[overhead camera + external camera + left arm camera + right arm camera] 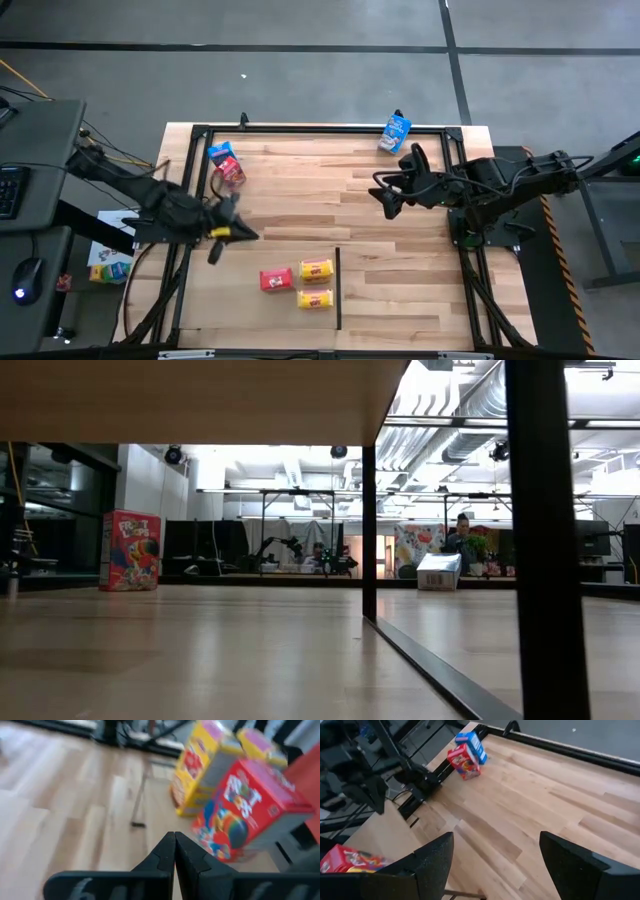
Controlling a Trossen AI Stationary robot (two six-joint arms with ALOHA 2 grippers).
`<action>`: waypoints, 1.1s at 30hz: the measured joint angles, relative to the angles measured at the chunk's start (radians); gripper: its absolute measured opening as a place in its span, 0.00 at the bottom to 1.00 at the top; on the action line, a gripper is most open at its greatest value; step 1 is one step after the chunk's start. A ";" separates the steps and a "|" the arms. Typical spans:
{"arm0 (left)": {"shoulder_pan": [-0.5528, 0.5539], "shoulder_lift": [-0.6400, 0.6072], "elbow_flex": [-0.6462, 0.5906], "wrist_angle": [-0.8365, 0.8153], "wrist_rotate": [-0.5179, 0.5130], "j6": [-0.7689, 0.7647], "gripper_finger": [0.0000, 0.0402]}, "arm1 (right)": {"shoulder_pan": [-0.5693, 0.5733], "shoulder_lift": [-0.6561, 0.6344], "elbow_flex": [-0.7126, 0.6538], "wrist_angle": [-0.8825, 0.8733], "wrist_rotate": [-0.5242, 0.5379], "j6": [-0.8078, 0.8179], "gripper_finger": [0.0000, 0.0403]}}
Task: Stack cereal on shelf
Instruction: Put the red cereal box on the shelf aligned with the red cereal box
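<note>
Near the table's front, a red carton [276,279] and two yellow cartons [316,269] [315,298] rest on the wood. In the left wrist view the red carton [245,815] and a yellow carton [200,770] stand just ahead of my shut left gripper [174,837], which touches nothing. My left gripper [245,235] hovers left of this group. A red carton [232,172] and a blue carton [221,155] sit together at the far left. Another blue carton [394,132] lies on the far edge. My right gripper [384,195] is open over the table's right half, holding nothing.
A black frame [320,128] runs round the table, and a thin black bar [338,290] lies beside the yellow cartons. In the low view a shelf board [200,400] spans overhead on dark posts [368,530]. Bare wood lies between the two arms.
</note>
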 joint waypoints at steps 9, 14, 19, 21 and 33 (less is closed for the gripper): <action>0.164 -0.134 0.000 -0.084 -0.148 0.046 0.00 | -0.009 0.000 0.000 -0.004 0.072 0.049 0.71; 0.335 -0.133 0.000 -0.088 -0.080 0.046 0.00 | -0.049 0.000 0.000 -0.013 0.075 0.096 0.71; 0.533 -0.072 0.000 -0.102 0.055 0.084 0.00 | -0.098 0.000 0.000 -0.057 0.079 0.116 0.71; 0.608 -0.048 0.000 -0.092 0.090 0.088 0.00 | -0.121 0.000 0.000 -0.083 0.079 0.118 0.71; 0.830 -0.025 0.000 -0.054 0.134 -0.046 0.27 | -0.306 0.000 0.000 -0.338 -0.032 0.082 0.71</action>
